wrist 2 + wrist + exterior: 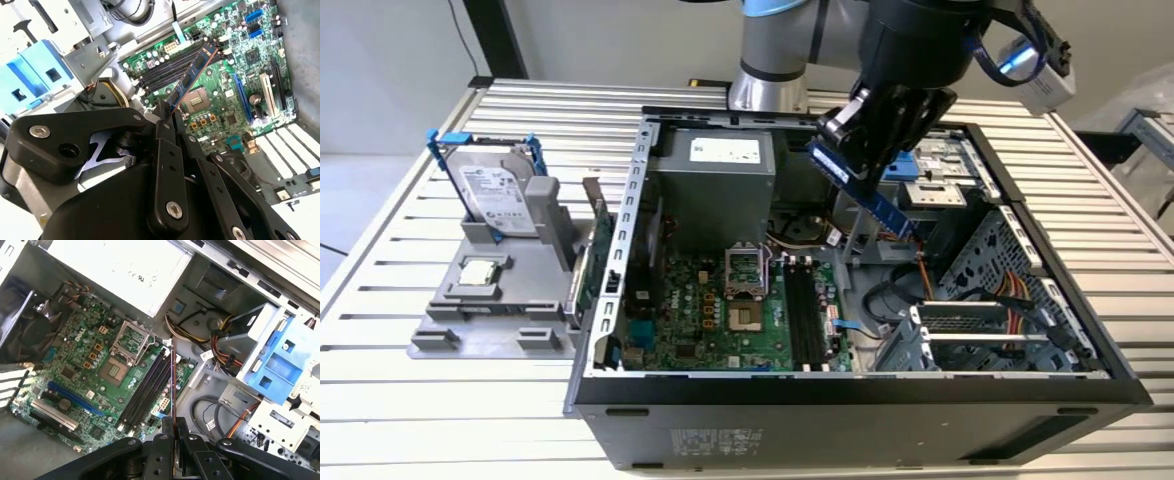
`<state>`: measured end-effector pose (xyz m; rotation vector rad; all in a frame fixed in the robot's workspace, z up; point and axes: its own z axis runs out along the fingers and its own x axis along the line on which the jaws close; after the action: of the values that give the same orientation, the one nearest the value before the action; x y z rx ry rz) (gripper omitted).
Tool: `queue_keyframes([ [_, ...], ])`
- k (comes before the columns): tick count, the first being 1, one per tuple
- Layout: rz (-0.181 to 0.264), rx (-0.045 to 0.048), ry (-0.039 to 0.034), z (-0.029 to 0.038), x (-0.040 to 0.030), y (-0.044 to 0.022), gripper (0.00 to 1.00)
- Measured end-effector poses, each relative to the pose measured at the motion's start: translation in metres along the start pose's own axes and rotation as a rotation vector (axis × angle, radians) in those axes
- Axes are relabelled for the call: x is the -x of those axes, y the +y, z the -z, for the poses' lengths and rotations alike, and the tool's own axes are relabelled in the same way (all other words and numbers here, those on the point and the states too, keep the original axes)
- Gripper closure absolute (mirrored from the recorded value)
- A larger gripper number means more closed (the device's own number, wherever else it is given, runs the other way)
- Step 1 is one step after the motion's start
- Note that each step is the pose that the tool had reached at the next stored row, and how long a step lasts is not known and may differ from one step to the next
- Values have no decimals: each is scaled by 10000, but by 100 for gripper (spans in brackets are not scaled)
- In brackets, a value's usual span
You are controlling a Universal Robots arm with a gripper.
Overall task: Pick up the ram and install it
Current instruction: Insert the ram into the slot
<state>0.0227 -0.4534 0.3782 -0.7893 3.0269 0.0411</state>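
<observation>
1. Ram (881,205): thin flat board stick, held tilted in the air over the open computer case (630,200), above the dark memory slots (145,390). It is not seated.
2. Gripper (851,150): fingers (165,150) clenched on one end of the ram.
3. Handling, by your judgement: light and stiff, yet fragile. Keep your hold on the flat faces near an end, clear of the contact edge. Avoid any twisting.

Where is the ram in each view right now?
Exterior view: the ram hangs tilted, above the memory slots.
First wrist view: edge-on, gripped by the tool, alongside the slots.
Second wrist view: blue stick crossing the slots.
Shared landmark: the black memory slots.
</observation>
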Motion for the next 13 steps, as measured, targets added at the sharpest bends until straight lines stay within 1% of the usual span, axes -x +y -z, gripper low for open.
queue_keyframes([
  [13, -1834, -36, -40, -2, 0, 0, 100],
])
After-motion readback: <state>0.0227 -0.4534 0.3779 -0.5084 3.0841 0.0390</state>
